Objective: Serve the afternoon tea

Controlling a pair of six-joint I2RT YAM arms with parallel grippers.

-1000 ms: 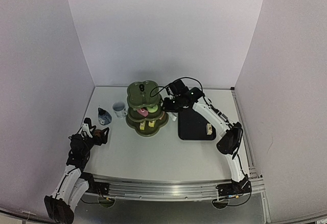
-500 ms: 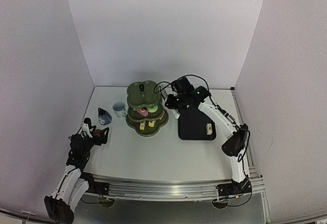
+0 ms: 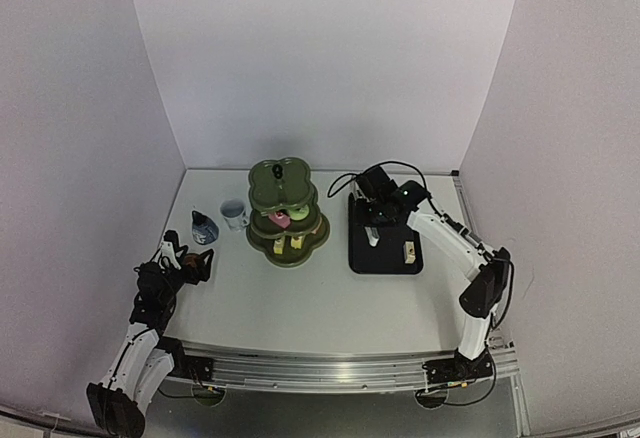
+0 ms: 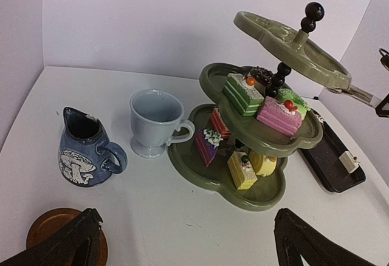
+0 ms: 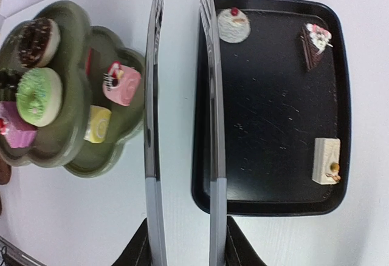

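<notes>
Three small cakes (image 5: 316,38) lie on the black tray (image 5: 273,114), right of the green stand (image 3: 283,183). The white round cake (image 5: 234,24) sits just right of the tongs (image 5: 211,96), which my right gripper (image 3: 371,216) clamps, blades parted along the tray's left edge.

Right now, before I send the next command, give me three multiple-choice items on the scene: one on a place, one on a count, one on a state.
1. Where is the small blue cup? A on a brown coaster; B on the table beside the white cup; C on the stand's top tier.
2. How many cakes lie on the black tray? A one; B three; C five.
3. The right gripper is: A open, empty; B shut on a cake; C shut on the metal tongs.
Answers: B, it stands on bare table next to that cup; B, three show in the right wrist view; C, the blades run out from its fingers.
</notes>
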